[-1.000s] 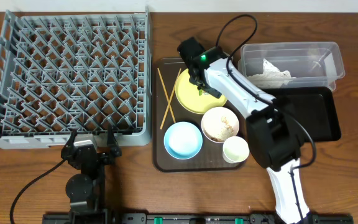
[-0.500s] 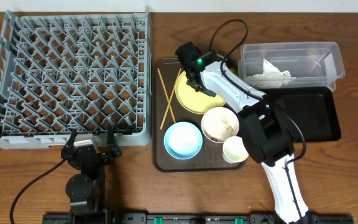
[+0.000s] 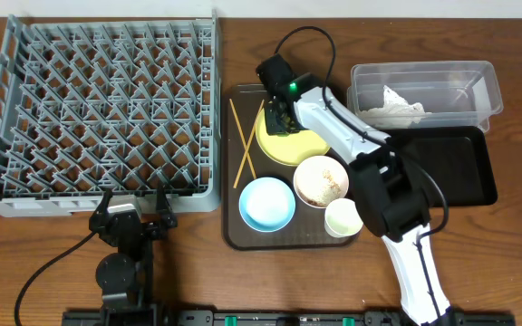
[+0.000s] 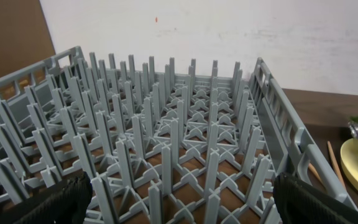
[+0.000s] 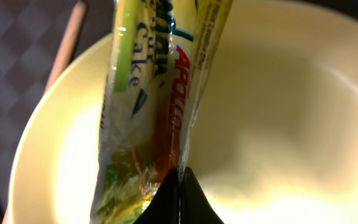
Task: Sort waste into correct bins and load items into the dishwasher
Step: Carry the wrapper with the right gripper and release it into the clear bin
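Note:
My right gripper (image 5: pixel 180 193) is shut on the edge of the green-and-orange snack wrapper (image 5: pixel 154 106), just above the round yellow plate (image 5: pixel 278 112). From overhead, that gripper (image 3: pixel 282 122) sits over the plate's (image 3: pixel 290 147) far left part. On the brown tray are wooden chopsticks (image 3: pixel 241 145), a light blue bowl (image 3: pixel 266 203), a white bowl (image 3: pixel 321 180) with rice scraps and a pale green cup (image 3: pixel 343 217). The grey dish rack (image 3: pixel 98 109) fills the left side. My left gripper (image 4: pixel 182 202) stands open at its near edge, holding nothing.
A clear tub (image 3: pixel 489 91) with a crumpled white tissue (image 3: pixel 392 107) stands at the back right. A shallow black tray (image 3: pixel 456 167) lies in front of it. The brown serving tray (image 3: pixel 234 237) lies between the rack and the bins.
My right gripper has closed on the snack wrapper over the yellow plate and shifted slightly toward the plate's far left edge. The left arm has not moved.

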Tool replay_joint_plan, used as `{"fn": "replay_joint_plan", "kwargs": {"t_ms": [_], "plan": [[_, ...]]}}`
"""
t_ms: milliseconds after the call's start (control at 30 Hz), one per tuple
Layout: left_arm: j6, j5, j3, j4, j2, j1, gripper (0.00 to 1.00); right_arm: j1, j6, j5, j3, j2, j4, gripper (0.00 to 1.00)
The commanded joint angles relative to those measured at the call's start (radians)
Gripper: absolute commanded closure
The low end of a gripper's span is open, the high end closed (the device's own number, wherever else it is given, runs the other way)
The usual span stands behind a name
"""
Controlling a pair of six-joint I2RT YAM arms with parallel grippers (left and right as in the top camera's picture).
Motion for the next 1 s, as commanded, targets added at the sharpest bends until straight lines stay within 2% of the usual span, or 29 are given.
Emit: {"fn": "replay_joint_plan", "kwargs": {"t_ms": [0,267,533,733,800,967], "plan": [[-0.001,-0.009,-0.019,-0.039,-0.005,0.003,0.06,-0.034,-0.104,-0.098,0.024,-0.122,-0.015,0.99],[-0.001,-0.009,-0.019,-0.039,-0.005,0.003,0.06,-0.17,-0.076,-0.09,0.024,-0.336,-0.072,0.99],[-0.001,-0.009,-0.019,-0.039,-0.005,0.003,0.06,-0.367,0.296,0.004,0.002,-0.345,-0.137,0.99],[-0.001,-0.009,-0.019,-0.039,-0.005,0.003,0.06,-0.418,0.607,0.106,-0.096,-0.319,-0.111,0.98],[-0.001,-0.009,-0.019,-0.039,-0.005,0.003,0.06,-0.424,0.662,0.124,-0.143,-0.317,-0.066,0.98],[-0.001,-0.009,-0.019,-0.039,-0.005,0.003,0.06,-0.427,0.668,0.116,-0.193,-0.317,0.015,0.99]]}}
